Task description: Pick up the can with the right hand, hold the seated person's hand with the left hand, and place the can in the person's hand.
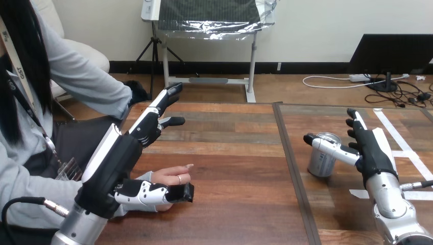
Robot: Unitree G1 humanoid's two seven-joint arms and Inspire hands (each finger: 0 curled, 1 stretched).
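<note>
Your right hand [377,153] sits open just right of the can [320,162], thumb reaching across its top, fingers straight.

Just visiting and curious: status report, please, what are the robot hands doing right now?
Left robot hand open, alongside the person's hand on the table. Right robot hand open, thumb across the can, not lifted. Nothing in the way.

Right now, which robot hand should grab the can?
The right hand, I think: it is open right beside the upright can, thumb reaching across it. The left hand is far across the table, by the person's hand.
</note>
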